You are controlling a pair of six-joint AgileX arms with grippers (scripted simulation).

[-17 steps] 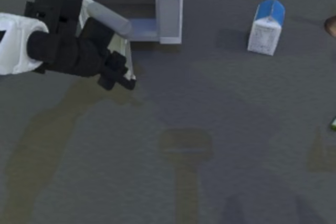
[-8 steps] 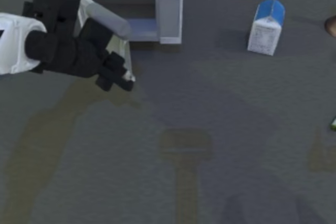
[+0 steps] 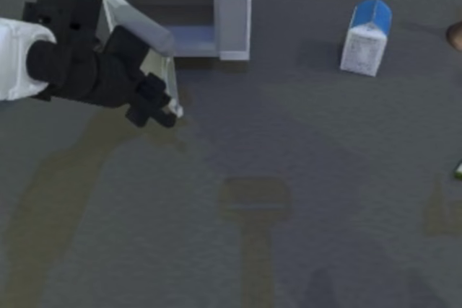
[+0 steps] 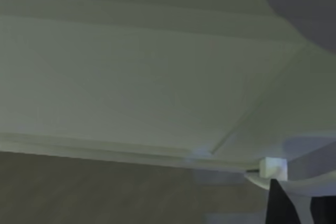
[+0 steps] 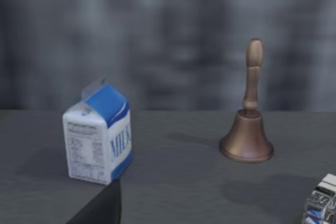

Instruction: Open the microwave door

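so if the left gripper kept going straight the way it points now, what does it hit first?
Probably nothing but table. The left gripper sits at the swung-out edge of the microwave door, pointing toward the top view's right and slightly near; that way looks free, though depth is unclear.

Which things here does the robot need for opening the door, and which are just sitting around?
Needed for the job:
- light grey boxy microwave
- white-framed microwave door with a translucent window, swung partly open
- left gripper, at the door's free edge

Just lying about:
- blue-and-white milk carton
- brown bell with a wooden handle
- dark grey table
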